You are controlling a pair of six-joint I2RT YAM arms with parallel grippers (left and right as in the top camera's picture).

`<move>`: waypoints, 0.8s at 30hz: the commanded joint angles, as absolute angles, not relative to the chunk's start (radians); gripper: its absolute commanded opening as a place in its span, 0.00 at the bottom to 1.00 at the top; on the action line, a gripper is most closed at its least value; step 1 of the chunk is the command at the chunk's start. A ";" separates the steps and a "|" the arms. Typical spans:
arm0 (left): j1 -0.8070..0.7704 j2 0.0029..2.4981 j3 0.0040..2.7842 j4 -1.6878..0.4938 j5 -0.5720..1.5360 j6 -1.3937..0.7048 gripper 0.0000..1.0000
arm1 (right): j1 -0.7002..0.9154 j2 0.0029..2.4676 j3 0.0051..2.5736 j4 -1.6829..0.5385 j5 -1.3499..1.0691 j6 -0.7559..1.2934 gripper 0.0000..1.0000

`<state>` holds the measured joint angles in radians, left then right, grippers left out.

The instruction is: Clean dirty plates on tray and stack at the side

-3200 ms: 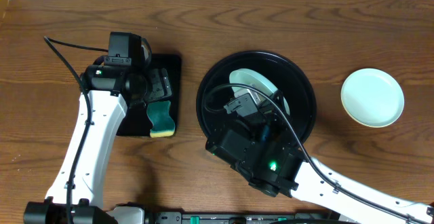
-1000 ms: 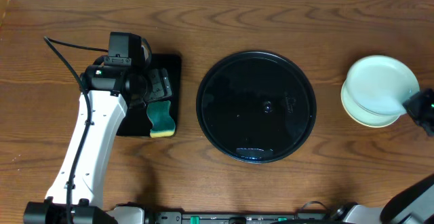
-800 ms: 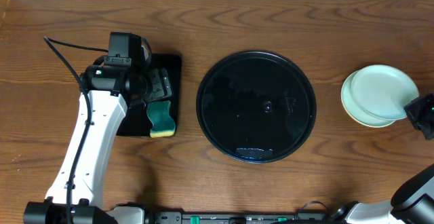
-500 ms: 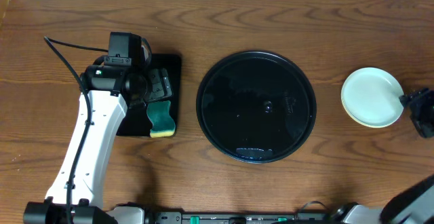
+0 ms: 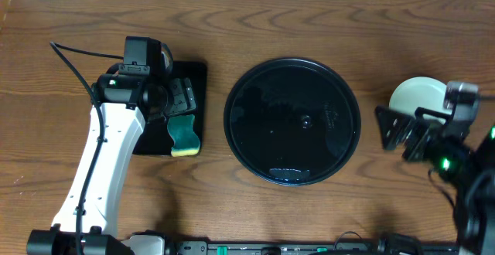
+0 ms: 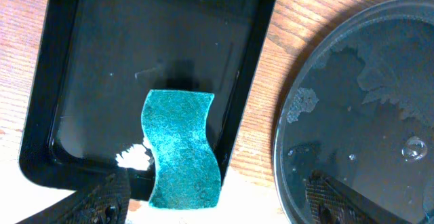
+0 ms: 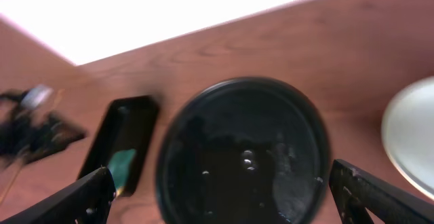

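Note:
The round black tray point(image 5: 292, 122) lies mid-table, glossy and wet, with only water drops on it; it also shows as the tray point(image 7: 244, 149) and the tray point(image 6: 366, 115). The pale plates point(image 5: 416, 95) sit stacked on the wood at the right, partly hidden by my right arm; a plate rim point(image 7: 413, 136) shows at that view's edge. My right gripper point(image 5: 404, 135) hovers just left of the stack, open, holding nothing, as the right gripper point(image 7: 227, 197) shows. My left gripper point(image 5: 179, 100) hangs open over the rectangular tray; the left gripper point(image 6: 217, 203) holds nothing.
A small rectangular black tray point(image 5: 186, 108) at the left holds a teal sponge point(image 5: 184, 134), its yellow base toward me; the sponge point(image 6: 182, 149) lies between my left fingers' span. Bare wood separates the two trays and the stack.
My right gripper opened and let the top plate settle onto the stack, then drew back and swung left toward the round tray. The left arm stayed still.

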<state>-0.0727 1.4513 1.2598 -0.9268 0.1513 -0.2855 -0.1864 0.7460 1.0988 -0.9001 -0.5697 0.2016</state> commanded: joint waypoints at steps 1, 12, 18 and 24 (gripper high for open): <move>-0.068 1.451 1.281 -0.929 0.149 -0.277 0.83 | -0.139 0.667 1.103 -0.903 -0.581 0.178 0.99; -0.068 1.451 1.281 -0.929 0.149 -0.277 0.83 | -0.096 0.562 1.080 -0.952 -0.318 0.173 0.99; -0.068 1.451 1.281 -0.930 0.149 -0.277 0.83 | -0.037 0.453 0.828 -0.630 -0.206 0.156 0.99; -0.068 1.451 1.281 -0.929 0.149 -0.277 0.83 | -0.025 0.216 0.515 -0.506 -0.205 0.155 0.99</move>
